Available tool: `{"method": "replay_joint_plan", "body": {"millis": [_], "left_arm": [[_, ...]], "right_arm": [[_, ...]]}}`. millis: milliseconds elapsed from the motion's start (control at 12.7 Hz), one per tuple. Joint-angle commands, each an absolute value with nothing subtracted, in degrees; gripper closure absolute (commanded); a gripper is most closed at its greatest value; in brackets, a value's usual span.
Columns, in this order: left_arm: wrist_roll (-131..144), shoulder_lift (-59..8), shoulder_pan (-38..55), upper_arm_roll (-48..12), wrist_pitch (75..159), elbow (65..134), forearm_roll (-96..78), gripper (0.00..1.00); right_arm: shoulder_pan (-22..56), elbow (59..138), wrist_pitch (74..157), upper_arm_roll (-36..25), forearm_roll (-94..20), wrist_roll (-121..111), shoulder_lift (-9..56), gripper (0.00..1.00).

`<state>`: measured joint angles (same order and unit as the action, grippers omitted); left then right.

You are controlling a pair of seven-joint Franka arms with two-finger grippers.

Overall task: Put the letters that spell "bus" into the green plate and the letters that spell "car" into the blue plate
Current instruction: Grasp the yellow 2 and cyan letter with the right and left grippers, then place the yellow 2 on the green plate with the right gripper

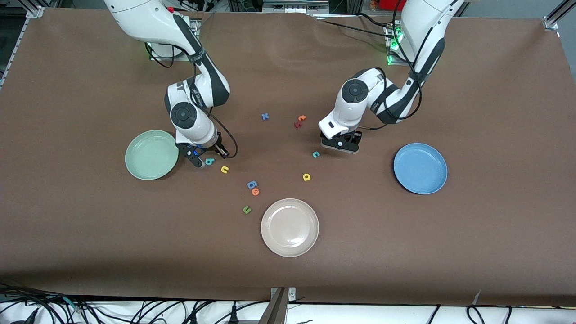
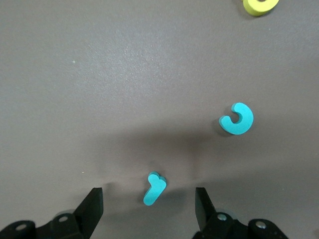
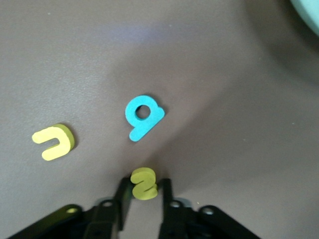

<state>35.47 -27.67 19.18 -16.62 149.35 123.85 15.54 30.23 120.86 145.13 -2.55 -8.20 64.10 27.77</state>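
The letters that spell "bus" lie on the counter beside the green plate [image 1: 152,155]: the yellow "s" [image 3: 144,183] is pinched between the right gripper [image 3: 143,194] fingers, the teal "b" [image 3: 143,116] sits just ahead of those fingers, and the yellow "u" [image 3: 55,142] a little off to one side of them; both still lie flat on the counter. The letters that spell "car" are split; the teal "r" [image 2: 155,188] lies between the spread fingers of the left gripper [image 2: 149,204], low over the counter, the teal "c" [image 2: 238,118] just ahead of them, the yellow "a" [image 1: 307,177] farther out, and the blue plate [image 1: 420,168] well apart. These foam pieces look feather-light, soft and thin, so they likely squash and slip easily; a pinch across the flat edges seems best. Counted: three plates, one each of green, blue and cream-white [image 1: 290,227], all empty; three letters per word; six stray letters besides.
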Motion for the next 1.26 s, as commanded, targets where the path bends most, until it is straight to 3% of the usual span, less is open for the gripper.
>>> {"method": "replay_joint_plan", "body": {"millis": [0,316,474,790,1185], "left_arm": [[36.1,-29.2,19.5,-16.4,149.7,122.5,17.6,0.19],[36.2,-29.7,19.6,-16.5,149.7,122.3,17.6,0.25],[36.4,-29.7,19.6,-16.5,149.7,122.3,17.6,0.3],[37.1,-29.7,19.7,-16.5,149.6,122.3,17.6,0.44],[37.3,-29.7,19.8,-16.5,149.5,122.3,17.5,0.56]], "right_arm": [[30.1,121.7,145.7,-2.3,-8.8,62.0,27.6,1.0],[30.1,121.0,143.9,-2.5,-8.9,62.5,26.0,1.0],[29.9,118.2,135.8,-3.6,-8.7,62.1,23.0,1.0],[29.9,109.7,116.7,-11.1,-8.1,53.9,20.1,1.0],[29.7,110.4,111.7,-22.7,-8.3,31.4,19.2,1.0]]}}
